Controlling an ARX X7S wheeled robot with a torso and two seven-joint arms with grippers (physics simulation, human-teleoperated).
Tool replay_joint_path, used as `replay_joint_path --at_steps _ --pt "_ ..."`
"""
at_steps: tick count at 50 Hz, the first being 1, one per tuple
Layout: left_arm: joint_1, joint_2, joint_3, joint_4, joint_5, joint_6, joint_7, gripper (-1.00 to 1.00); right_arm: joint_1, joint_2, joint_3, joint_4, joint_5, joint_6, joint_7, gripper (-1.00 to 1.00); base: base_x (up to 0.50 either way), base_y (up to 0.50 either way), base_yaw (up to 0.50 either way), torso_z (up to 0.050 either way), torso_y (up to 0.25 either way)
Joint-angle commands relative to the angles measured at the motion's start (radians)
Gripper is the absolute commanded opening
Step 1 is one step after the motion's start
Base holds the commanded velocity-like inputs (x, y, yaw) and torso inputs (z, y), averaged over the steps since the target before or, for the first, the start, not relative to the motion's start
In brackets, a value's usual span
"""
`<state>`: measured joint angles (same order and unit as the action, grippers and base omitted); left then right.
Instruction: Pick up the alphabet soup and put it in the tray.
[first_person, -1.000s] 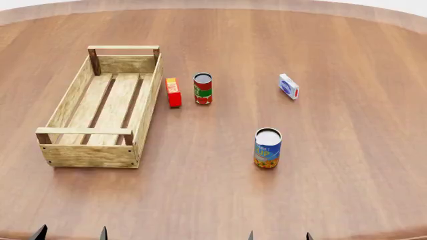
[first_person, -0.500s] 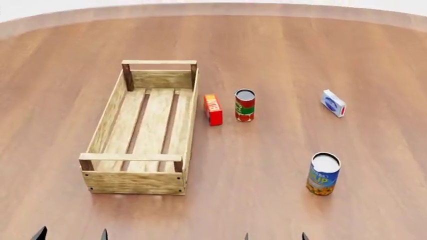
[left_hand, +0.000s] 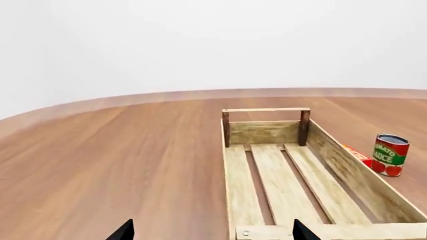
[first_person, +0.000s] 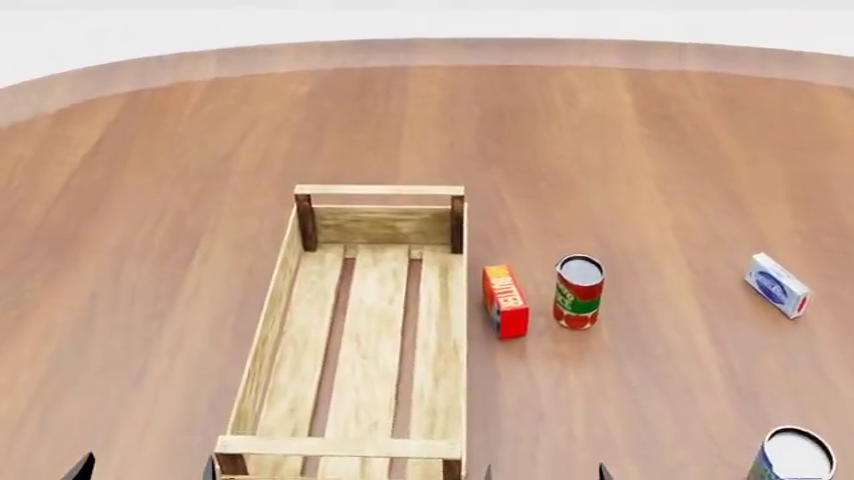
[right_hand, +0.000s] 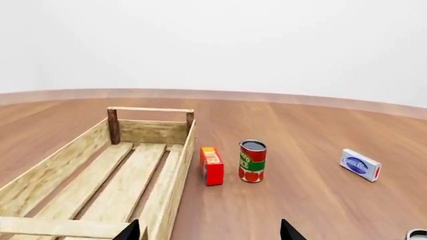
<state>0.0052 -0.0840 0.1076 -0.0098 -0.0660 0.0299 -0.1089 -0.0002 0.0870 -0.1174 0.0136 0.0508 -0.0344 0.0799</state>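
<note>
1. Tray (first_person: 274, 330): long slatted crate on the wooden table (first_person: 641, 140).
2. Alphabet soup (first_person: 795, 458): upright, well right of the tray, apart from it.
3. Left gripper (left_hand: 210, 231), right gripper (right_hand: 209, 231): fingertips spread, released, holding nothing.

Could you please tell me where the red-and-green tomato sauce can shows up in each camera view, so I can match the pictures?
Head view: the red-and-green cylindrical can stands right of centre, beside the small red box.
Left wrist view: it appears at the right edge, beyond the crate's long side.
Right wrist view: near the centre, next to the red box.
Shared landmark: the light-wood slatted crate, visible in all three views.
</note>
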Motion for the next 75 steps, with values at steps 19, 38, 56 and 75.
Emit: replay_joint_path --at_steps 19,38,56,75 --pt "0.000 -0.031 0.036 0.003 -0.030 0.005 -0.037 1.00 -0.003 0.032 -0.037 -0.012 0.034 -0.008 0.029 1.00 0.50 0.12 0.00 0.000 0.000" --pt "-0.001 -0.045 0.054 0.002 -0.045 0.008 -0.054 1.00 0.002 0.040 -0.041 -0.006 0.078 0.017 0.045 1.00 0.31 0.06 0.00 0.000 0.001" --pt "-0.002 -0.057 0.057 0.005 -0.076 0.001 -0.067 1.00 -0.014 0.237 0.030 -0.503 0.386 0.773 0.031 1.00 0.00 0.00 0.00 0.000 0.000" --pt "0.001 -0.068 0.069 0.006 -0.085 0.009 -0.083 1.00 -0.110 0.399 0.320 -0.831 0.708 1.133 0.062 1.00 0.00 0.00 0.00 0.000 0.000"
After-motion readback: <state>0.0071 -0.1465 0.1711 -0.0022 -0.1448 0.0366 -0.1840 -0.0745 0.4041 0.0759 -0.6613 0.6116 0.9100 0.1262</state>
